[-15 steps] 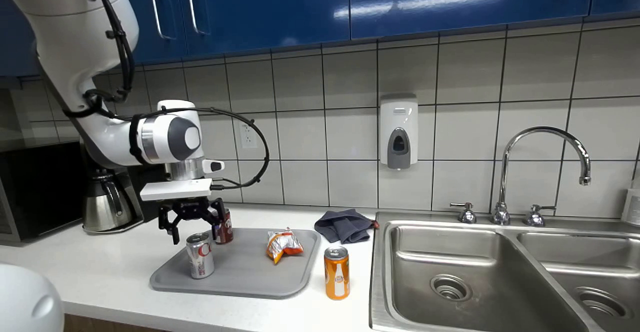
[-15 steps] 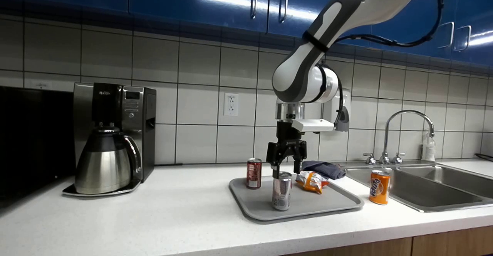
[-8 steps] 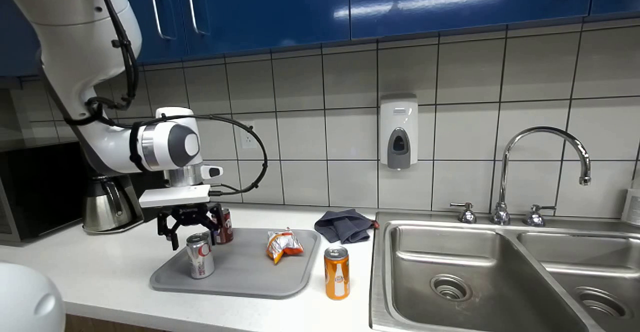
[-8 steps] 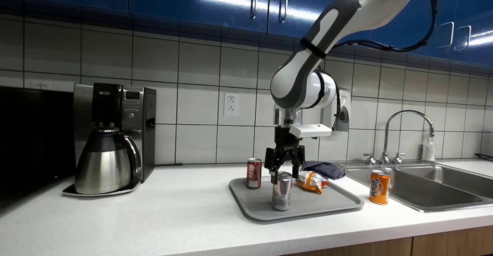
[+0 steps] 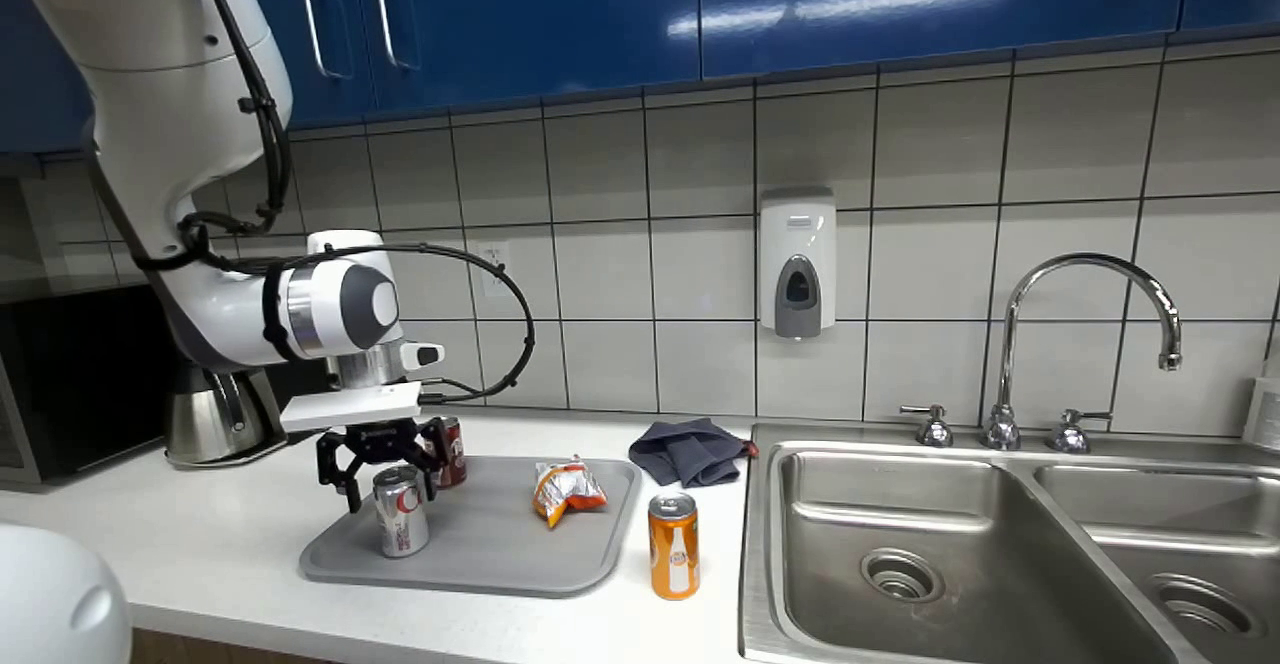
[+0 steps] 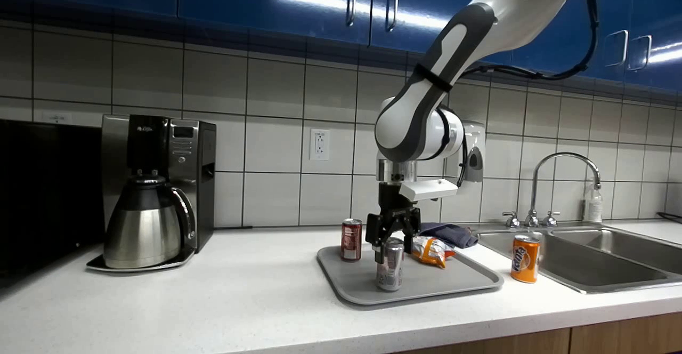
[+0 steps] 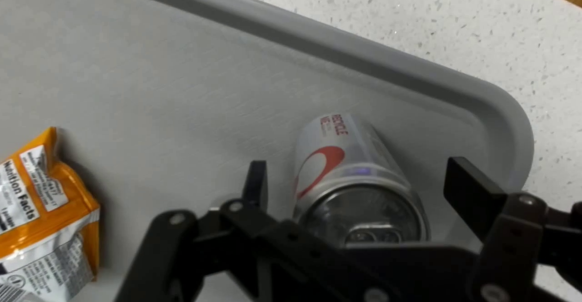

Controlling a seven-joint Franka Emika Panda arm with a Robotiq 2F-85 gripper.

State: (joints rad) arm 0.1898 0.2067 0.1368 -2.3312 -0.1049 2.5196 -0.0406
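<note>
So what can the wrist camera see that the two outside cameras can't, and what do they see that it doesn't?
Only the wrist view: the label reading "Nutrition Facts" on the snack bag.

Only the exterior views, and both of them: the orange can, the dark cloth, the sink, the faucet and the coffee pot.

Shared by all: the snack bag, the silver can, the gray tray, the white counter and the gripper, open with a finger on either side of that can.
</note>
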